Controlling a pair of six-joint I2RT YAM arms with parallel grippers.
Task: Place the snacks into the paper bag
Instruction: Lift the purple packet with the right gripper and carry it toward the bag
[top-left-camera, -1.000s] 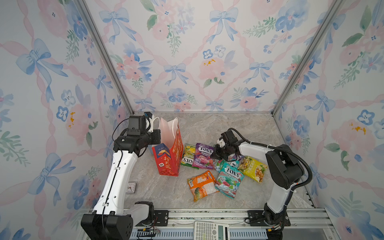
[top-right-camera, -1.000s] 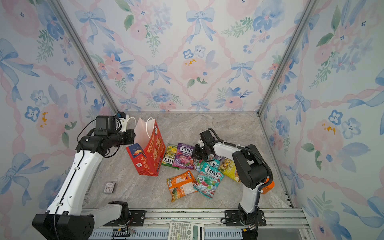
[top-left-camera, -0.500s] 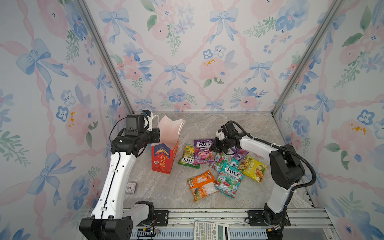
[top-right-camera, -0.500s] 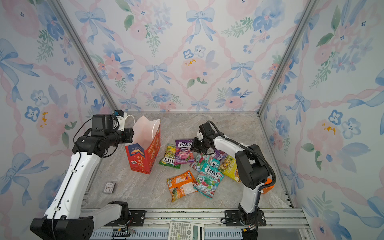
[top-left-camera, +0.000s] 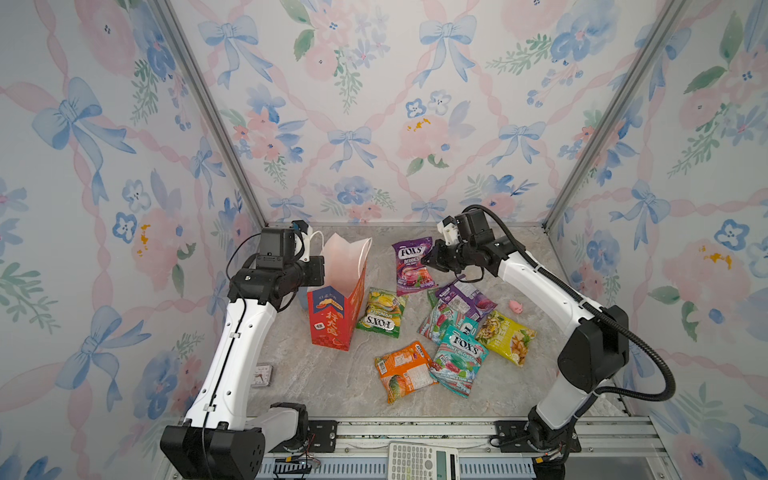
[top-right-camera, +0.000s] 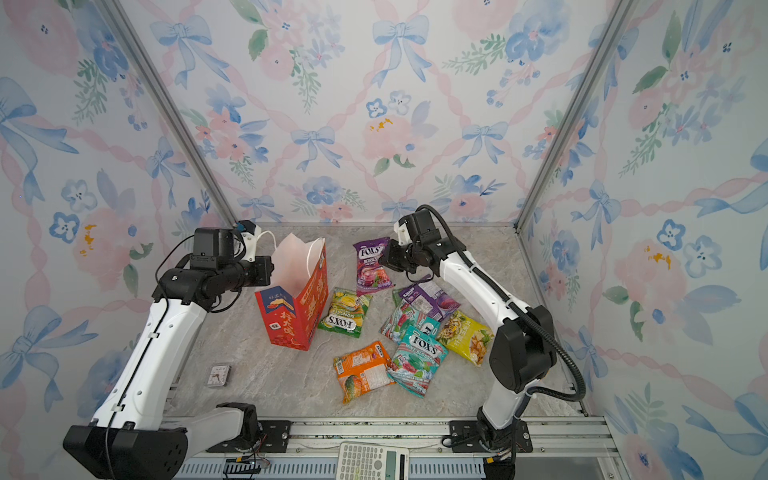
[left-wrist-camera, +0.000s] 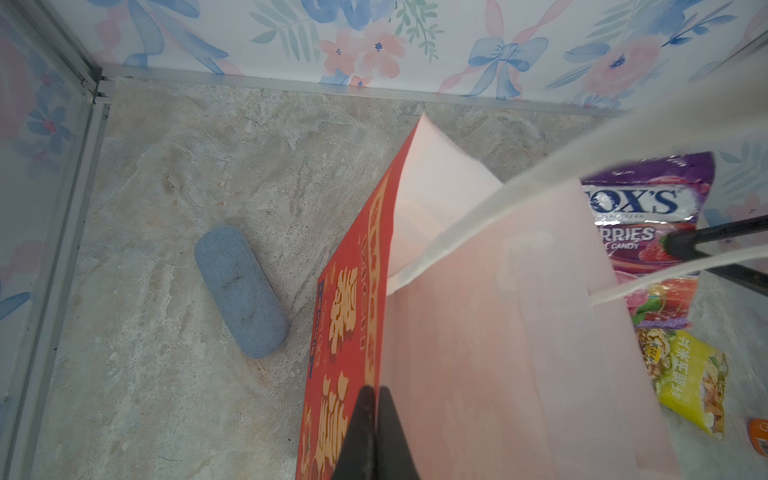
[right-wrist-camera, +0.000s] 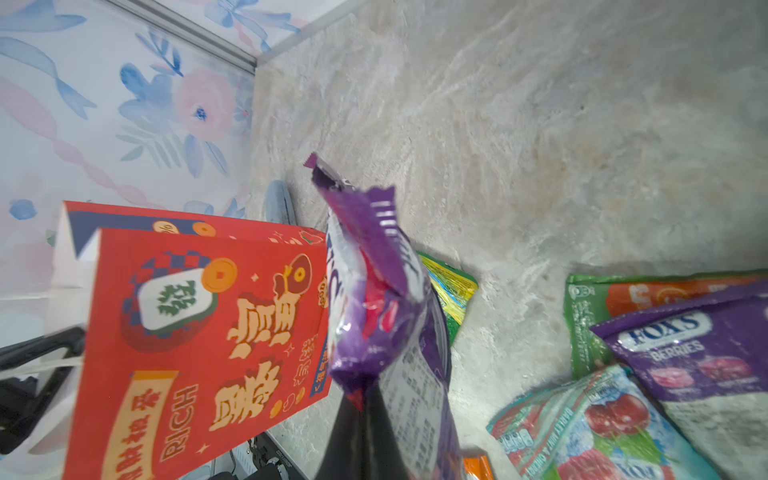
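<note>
Both top views look steeply down from the front — nearly one scene. Wrist cameras ride close, both catching the bag (left-wrist-camera: 353, 291).

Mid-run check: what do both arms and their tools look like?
Left arm and right arm: glossy white tubular links, black joints, black bases. A thin black cable runs down the left; a thick ribbed black hose loops off the right. Left tool and right tool: slim matte-black tapered fingers.
</note>
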